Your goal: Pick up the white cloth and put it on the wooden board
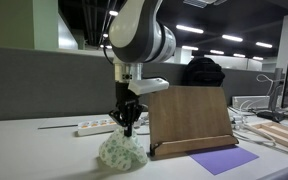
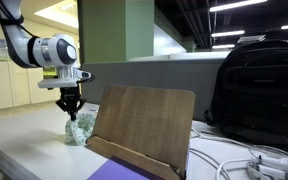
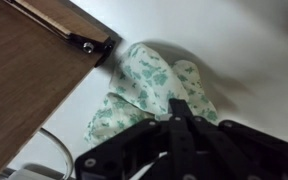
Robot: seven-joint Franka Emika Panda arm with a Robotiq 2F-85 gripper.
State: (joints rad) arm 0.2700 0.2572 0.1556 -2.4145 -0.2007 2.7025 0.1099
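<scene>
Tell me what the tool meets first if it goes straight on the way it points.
The white cloth: the tool points straight down at its bunched top. Whether it already touches the cloth is unclear. The wooden board stands off to the side.

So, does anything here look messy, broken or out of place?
Only the white cloth: it sits in a crumpled heap on the table beside the upright wooden board, its top apparently pinched between the jaws. Nothing looks spilled or broken.
</scene>
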